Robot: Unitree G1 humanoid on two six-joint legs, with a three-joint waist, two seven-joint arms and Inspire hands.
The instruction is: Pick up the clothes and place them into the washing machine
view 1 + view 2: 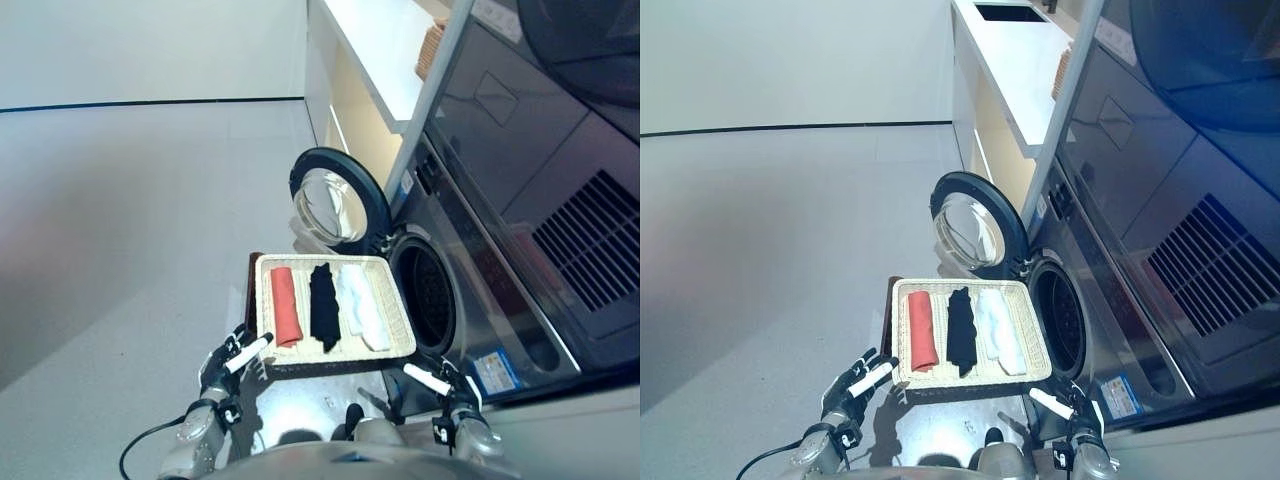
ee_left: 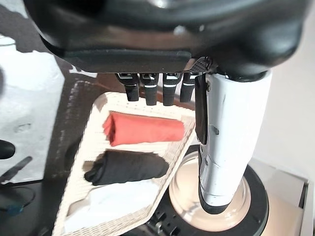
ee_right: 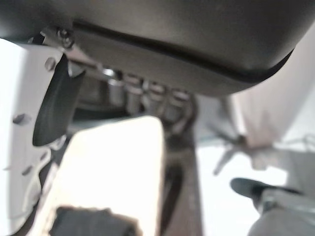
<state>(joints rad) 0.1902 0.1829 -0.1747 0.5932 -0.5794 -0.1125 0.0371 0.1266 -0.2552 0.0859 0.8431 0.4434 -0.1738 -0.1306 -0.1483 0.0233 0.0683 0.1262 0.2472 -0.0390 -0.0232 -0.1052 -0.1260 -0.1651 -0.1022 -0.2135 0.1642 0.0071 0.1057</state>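
Note:
A pale woven basket stands in front of the washing machine and holds three rolled clothes side by side: a red one, a black one and a white one. The machine's round door is swung open and the dark drum opening shows just right of the basket. My left hand is open by the basket's near left corner, apart from the red roll. My right hand is open at the near right corner, holding nothing.
The basket rests on a dark brown stand. A white counter with a small woven container runs behind the machine. Grey floor spreads to the left.

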